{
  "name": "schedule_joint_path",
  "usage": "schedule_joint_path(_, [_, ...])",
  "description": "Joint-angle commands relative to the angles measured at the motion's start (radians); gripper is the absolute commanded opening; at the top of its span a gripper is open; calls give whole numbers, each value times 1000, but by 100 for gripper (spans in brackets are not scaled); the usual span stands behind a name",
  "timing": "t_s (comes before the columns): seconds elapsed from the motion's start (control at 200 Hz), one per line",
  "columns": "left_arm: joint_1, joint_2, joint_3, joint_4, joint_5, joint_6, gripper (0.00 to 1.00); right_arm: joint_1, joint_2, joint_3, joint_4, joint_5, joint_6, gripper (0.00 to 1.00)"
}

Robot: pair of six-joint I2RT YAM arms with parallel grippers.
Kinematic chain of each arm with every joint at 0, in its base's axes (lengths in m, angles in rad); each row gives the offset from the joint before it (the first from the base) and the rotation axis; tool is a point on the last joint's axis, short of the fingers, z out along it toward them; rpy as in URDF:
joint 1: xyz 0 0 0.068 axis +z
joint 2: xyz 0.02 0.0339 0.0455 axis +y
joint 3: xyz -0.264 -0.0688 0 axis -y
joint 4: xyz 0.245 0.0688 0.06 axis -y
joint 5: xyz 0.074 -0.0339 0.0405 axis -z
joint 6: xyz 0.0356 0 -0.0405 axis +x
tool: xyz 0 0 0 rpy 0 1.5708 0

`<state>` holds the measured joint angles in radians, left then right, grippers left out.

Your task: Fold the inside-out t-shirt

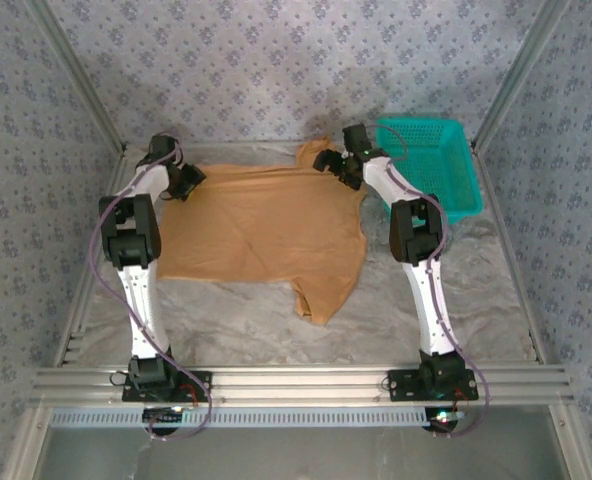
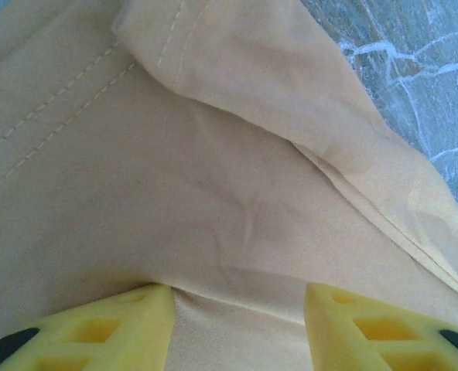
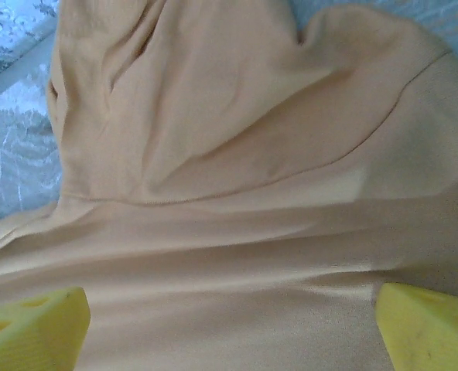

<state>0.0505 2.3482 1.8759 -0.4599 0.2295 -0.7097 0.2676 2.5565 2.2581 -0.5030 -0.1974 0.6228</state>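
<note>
The inside-out t-shirt (image 1: 261, 225) lies spread, tan-orange, across the middle of the table, one sleeve (image 1: 324, 298) trailing toward the near side. At its far left corner sits my left gripper (image 1: 189, 180). In the left wrist view the left gripper (image 2: 239, 295) has its yellow fingers (image 2: 140, 321) apart, pressed onto the t-shirt (image 2: 213, 193), a stitched hem folded over just ahead. My right gripper (image 1: 334, 165) is at the shirt's far right, by the bunched sleeve. In the right wrist view the right gripper (image 3: 230, 297) stands wide open over rumpled t-shirt cloth (image 3: 213, 154).
A teal basket (image 1: 446, 150) stands at the far right corner, close beside the right arm. The table is covered by a grey marbled sheet (image 1: 276, 335). Patterned walls close in the far side and both flanks. A metal rail (image 1: 296, 380) runs along the near edge.
</note>
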Motion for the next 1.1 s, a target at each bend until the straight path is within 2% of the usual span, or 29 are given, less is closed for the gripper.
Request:
schedule_joint_path(0.0, [12, -26, -16, -97, -6, 34, 49, 3, -6, 68, -144, 12, -53, 98])
schedule_joint_path(0.08, [3, -138, -98, -95, -35, 45, 49, 29, -107, 9, -160, 19, -84, 98])
schedule_joint_path(0.16, [-11, -284, -221, -111, -92, 56, 49, 61, -233, -121, -172, 52, -107, 98])
schedule_joint_path(0.33, [-51, -631, -600, -92, -176, 35, 49, 166, -570, -588, -119, 124, -149, 96])
schedule_joint_path(0.43, [-57, -767, -824, -36, -142, 0, 50, 231, -729, -854, -48, 127, -114, 95])
schedule_joint_path(0.55, [-47, -824, -985, 38, -99, -18, 50, 273, -837, -1054, 44, 64, -48, 94])
schedule_joint_path(0.66, [12, -819, -1051, 73, -47, -25, 50, 280, -877, -1224, 131, 1, -2, 94])
schedule_joint_path(0.775, [86, -820, -1080, 67, -51, -10, 50, 272, -881, -1314, 154, -9, 28, 95])
schedule_joint_path(0.889, [99, -841, -1091, 40, -77, 5, 48, 252, -898, -1367, 145, 12, 34, 95])
schedule_joint_path(0.989, [27, -939, -1116, 10, -127, -9, 46, 246, -947, -1375, 127, -2, 22, 95])
schedule_joint_path(1.094, [-167, -1095, -1125, -56, -218, -46, 45, 230, -1013, -1359, 94, -10, 15, 95])
